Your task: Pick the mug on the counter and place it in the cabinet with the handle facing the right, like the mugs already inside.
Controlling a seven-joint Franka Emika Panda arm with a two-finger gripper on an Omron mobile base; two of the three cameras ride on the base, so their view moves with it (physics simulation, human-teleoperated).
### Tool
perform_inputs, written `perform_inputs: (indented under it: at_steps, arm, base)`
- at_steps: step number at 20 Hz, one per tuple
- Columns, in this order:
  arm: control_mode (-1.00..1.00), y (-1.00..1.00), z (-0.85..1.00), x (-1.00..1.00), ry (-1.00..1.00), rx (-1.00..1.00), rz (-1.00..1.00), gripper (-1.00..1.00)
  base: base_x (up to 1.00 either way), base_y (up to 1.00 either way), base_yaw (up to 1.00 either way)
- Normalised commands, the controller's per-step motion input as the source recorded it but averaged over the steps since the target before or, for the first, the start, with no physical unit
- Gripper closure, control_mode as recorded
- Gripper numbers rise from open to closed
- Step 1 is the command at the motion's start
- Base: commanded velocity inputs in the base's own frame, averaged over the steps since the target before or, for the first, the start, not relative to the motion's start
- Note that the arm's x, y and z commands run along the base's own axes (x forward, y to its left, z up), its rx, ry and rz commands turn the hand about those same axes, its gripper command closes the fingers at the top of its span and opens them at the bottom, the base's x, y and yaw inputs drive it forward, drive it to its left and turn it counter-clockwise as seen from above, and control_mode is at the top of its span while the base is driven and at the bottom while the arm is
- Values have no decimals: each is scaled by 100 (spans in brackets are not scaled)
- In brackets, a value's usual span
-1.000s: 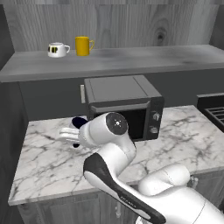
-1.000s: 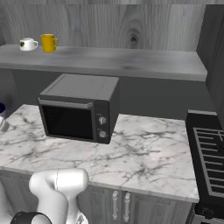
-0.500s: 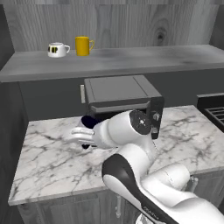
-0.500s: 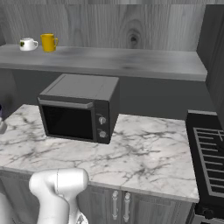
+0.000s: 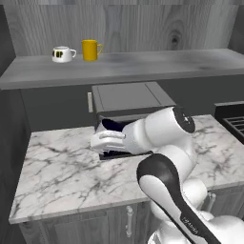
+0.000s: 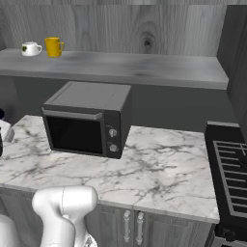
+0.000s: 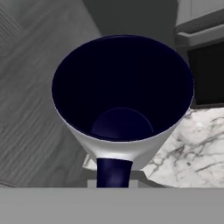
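Note:
The mug [image 7: 122, 92] sits right in front of the hand camera, its navy inside facing the lens and its navy handle [image 7: 113, 173] pointing down toward the hand. In the left base view my gripper [image 5: 107, 139] is shut on the mug [image 5: 110, 125], holding it above the counter [image 5: 57, 162] just before the microwave's front. A sliver of the mug [image 6: 1, 115] shows at the left edge of the right base view. In the hand view the fingertips just show on either side of the mug's handle. The cabinet shelf [image 5: 143, 66] runs above, with open room in its middle and right.
A yellow mug [image 5: 90, 49] and a squat white cup [image 5: 62, 54] stand at the shelf's left end, handles to the right. The dark microwave [image 6: 87, 118] stands on the counter [image 6: 159, 164] under the shelf. A stove [image 6: 231, 164] borders the counter on the right.
The hand has carried the mug to the right, from the counter's left part to in front of the microwave. The elbow has swung right and back.

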Motion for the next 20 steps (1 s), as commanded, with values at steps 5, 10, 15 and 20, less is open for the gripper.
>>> perform_inputs:
  at_steps: [5,10,15,20]
  arm:
    - [-100,-38,34,0,0,0,16,100]
    - [-100,-25,34,-6,0,-1,12,100]
    - [-100,-13,36,-5,0,-2,6,100]
    - [-100,-18,44,0,-1,-2,1,100]
  base:
    - [0,0,0]
    - [0,0,0]
    - [0,0,0]
    - [0,0,0]
